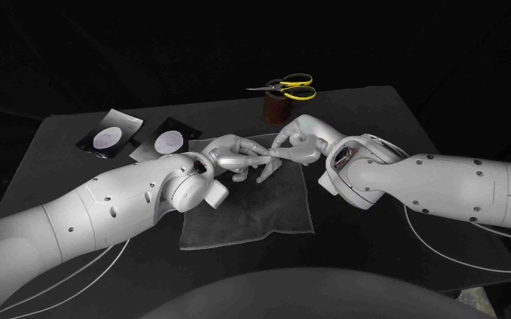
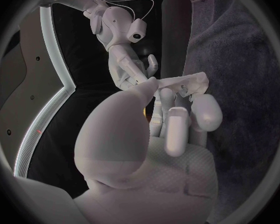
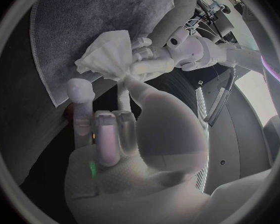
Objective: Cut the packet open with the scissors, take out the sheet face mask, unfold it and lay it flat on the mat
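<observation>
At the black table (image 1: 410, 123), we saw the left hand (image 1: 236, 158) and the right hand (image 1: 298, 140) meet over the grey mat (image 1: 245, 219). Both pinched the sheet mask (image 3: 107, 52), which was bunched into a crumpled wad. It was held over the mat's 12 o'clock half, its long axis running down from the fingertips, roughly 1 to 7 o'clock. At 12 o'clock the scissors (image 1: 289, 86) lay across a brown pot (image 1: 277, 109), yellow handles toward 3, blades toward 9. Two packets (image 1: 112, 134) lay at 10 o'clock.
</observation>
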Controlling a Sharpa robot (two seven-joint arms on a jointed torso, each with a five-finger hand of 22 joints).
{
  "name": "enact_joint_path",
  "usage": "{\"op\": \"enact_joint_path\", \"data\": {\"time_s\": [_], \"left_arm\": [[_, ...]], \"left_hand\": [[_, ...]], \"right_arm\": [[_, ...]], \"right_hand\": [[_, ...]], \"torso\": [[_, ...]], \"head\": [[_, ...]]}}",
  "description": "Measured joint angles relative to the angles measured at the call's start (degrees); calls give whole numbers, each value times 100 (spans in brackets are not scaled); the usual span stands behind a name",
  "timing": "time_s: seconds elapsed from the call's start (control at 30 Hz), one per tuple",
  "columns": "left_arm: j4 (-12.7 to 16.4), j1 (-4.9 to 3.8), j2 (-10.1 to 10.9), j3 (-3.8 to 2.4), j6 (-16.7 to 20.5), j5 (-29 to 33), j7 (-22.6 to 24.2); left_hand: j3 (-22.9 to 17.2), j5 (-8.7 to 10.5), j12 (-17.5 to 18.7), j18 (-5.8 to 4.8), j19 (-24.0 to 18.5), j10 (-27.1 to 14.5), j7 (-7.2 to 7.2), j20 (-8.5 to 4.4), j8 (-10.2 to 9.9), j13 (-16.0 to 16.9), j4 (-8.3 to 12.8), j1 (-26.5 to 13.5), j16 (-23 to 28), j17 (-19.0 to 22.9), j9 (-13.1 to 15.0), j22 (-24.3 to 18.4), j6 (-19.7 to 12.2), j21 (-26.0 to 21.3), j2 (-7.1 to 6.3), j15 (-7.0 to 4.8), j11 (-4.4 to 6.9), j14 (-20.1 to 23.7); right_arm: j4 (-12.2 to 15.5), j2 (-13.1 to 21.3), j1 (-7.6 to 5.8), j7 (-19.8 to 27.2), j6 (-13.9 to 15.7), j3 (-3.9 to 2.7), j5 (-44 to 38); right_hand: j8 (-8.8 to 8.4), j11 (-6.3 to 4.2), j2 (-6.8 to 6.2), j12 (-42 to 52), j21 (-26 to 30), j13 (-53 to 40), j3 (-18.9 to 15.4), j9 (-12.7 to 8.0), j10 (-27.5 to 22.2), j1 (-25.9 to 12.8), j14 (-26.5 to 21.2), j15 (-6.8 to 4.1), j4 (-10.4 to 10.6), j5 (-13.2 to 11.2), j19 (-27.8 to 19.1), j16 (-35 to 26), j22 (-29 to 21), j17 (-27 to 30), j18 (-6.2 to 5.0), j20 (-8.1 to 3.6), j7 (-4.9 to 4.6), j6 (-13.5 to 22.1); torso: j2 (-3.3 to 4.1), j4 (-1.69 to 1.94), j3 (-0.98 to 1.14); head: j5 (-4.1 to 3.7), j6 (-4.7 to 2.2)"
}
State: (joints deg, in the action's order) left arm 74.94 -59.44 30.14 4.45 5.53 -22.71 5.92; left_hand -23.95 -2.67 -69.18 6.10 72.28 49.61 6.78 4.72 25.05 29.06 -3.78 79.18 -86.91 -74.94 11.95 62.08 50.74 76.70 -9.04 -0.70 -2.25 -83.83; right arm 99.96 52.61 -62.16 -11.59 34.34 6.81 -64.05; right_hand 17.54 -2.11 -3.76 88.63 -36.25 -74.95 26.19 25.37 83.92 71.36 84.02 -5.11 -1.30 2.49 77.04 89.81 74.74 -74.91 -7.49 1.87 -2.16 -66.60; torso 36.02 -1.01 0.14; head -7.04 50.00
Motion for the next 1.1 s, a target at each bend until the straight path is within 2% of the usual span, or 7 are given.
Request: {"op": "enact_joint_path", "data": {"time_s": [0.23,0.53,0.77,0.87,1.1], "left_arm": [[-1,1,1,0,1,12,32],[-8,3,1,1,13,17,46],[-14,3,-3,1,41,20,47],[-15,3,-7,1,57,20,47],[-16,2,-9,0,122,24,46]], "left_hand": [[-35,0,0,0,0,113,-47,0,7,104,-35,4,0,0,-3,22,121,0,96,-23,50,-23],[-65,0,-53,0,32,243,-130,-32,132,233,-65,122,0,0,6,72,387,7,259,-96,118,-12],[-170,3,-143,0,82,546,-171,-82,289,545,41,226,-23,0,72,127,595,47,363,-150,177,-27],[-232,5,-209,0,103,728,-168,-103,346,763,104,233,-33,0,75,177,631,65,369,-176,192,-13],[-369,15,-255,0,123,921,-176,-124,434,1008,140,239,-55,0,74,210,639,91,375,-176,204,-13]], "right_arm": [[-2,2,0,0,-31,0,4],[39,14,0,0,-37,0,7],[78,22,0,1,-33,-2,15],[91,23,2,6,-30,-1,22],[64,24,5,13,-35,0,35]], "right_hand": [[0,1,0,0,0,3,7,0,-1,0,-1,1,-7,-4,0,0,5,-2,2,0,0,0],[0,-3,0,-1,1,4,8,0,3,0,-10,10,-9,18,0,-1,5,-5,5,0,1,0],[0,-12,0,-2,2,1,9,0,12,0,-10,10,-10,17,0,-2,5,-5,7,0,1,1],[0,-12,0,-2,2,0,9,0,12,0,-10,11,-10,17,0,-13,5,-3,8,0,2,2],[0,-12,0,-3,3,0,13,0,12,0,-11,11,-15,14,0,0,9,1,24,0,10,10]], "torso": [[0,-2,3],[1,-4,9],[1,-5,10],[0,-5,10],[-1,-3,7]], "head": [[4,0],[7,0],[7,0],[7,0],[2,0]]}}
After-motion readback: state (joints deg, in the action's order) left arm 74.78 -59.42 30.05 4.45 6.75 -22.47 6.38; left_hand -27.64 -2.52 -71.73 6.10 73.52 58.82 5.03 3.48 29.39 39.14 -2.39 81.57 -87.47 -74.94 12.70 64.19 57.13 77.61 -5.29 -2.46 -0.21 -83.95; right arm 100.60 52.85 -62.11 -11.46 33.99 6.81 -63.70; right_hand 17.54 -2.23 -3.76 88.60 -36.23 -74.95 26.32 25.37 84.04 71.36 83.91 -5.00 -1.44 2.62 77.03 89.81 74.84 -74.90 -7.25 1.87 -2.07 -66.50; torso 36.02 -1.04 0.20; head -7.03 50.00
